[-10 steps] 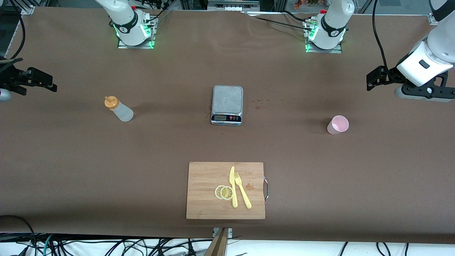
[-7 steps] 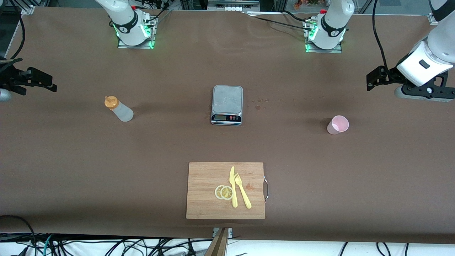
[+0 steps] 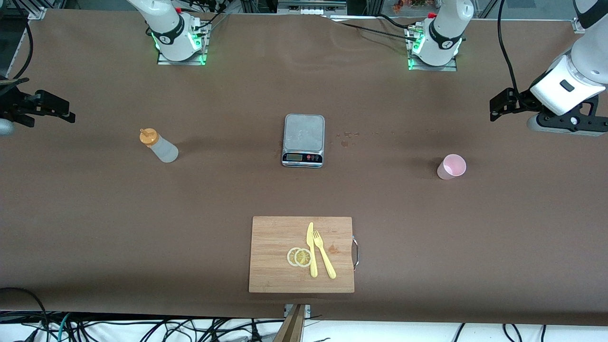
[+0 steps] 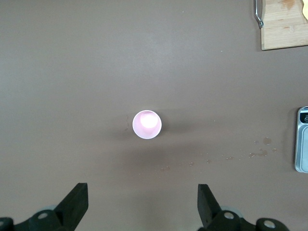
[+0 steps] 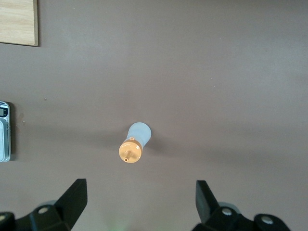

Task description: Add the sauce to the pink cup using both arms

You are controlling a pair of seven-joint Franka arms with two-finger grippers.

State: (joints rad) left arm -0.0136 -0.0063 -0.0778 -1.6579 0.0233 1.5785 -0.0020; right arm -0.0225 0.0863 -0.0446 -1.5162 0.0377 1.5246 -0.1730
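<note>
The left claw [image 4: 143, 204] hangs with its fingers spread wide and nothing between them, high over the worktop [image 3: 498, 237] at the left arm's end. The pink cup [image 4: 147, 124] stands upright below it, clear of both fingers; its inside looks empty. In the front view the left claw [image 3: 498, 104] shows at the edge of the worktop, and the pink cup [image 3: 451, 166] stands on its own on the bare worktop.

The right claw [image 5: 140, 204] is likewise spread and empty, up in the air at the right arm's end. Below it the sauce bottle [image 5: 134, 142] stands upright, orange cap on. In the front view the right claw [image 3: 57, 110] shows at the edge, and the sauce bottle [image 3: 158, 145] is well apart from the cup, with the kitchen scale [image 3: 304, 140] between them. A cutting board [image 3: 275, 256] with a plastic knife [image 3: 311, 247], fork [image 3: 324, 256] and lemon slices [image 3: 299, 257] lies nearer the front camera, not involved.

By my judgement this is the opening step: both arms are poised for pickup and nothing is grasped yet. The next move calls for each claw to descend around its own item: the right one pinching the bottle on its body below the cap, the left one taking the cup by its wall without crushing or tipping it. Then both must meet, likely near the scale.
</note>
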